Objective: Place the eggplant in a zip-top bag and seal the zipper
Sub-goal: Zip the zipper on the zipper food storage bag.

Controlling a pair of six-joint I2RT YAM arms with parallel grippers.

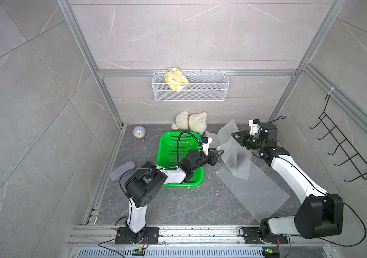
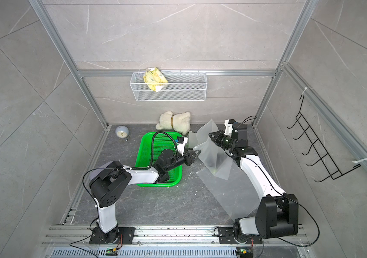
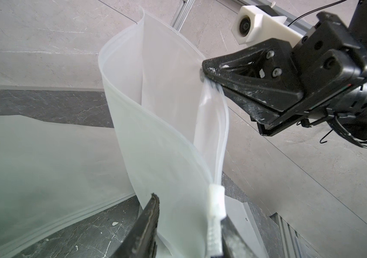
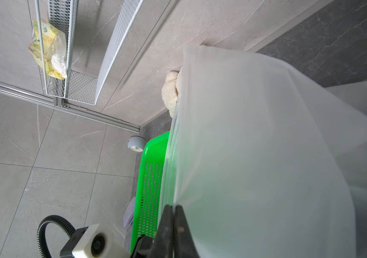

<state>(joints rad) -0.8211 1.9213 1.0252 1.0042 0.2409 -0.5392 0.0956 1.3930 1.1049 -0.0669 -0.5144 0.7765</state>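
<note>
The right tool point(image 1: 233, 134) is clamped on the top edge of the zip-top bag point(image 1: 229, 138) and holds it hanging above the bench point(image 1: 178, 205). In the right wrist view its jaws are pressed together on the plastic point(image 4: 256, 145), with no gap showing.

The left tool point(image 1: 222, 152) reaches in from 9 o'clock of the bag, at the lower end of the bag's open mouth. In the left wrist view its jaws stand apart, astride the bag's edge point(image 3: 155, 111). One finger touches the white slider point(image 3: 217, 205), while the other is just clear of the film. The mouth gapes between the two tools.

A dark shape low inside the bag, most likely the eggplant point(image 1: 240, 159), shows only dimly through the frosted plastic. The bag's bottom corner touches a flat plastic sheet point(image 1: 256, 192) lying on the bench.

In both top views the bag hangs at 3 o'clock of the green basket point(image 1: 171, 145). A plush toy point(image 1: 191, 121) lies at 12 o'clock of the basket, and a small clock point(image 1: 139, 132) at 10 o'clock.
</note>
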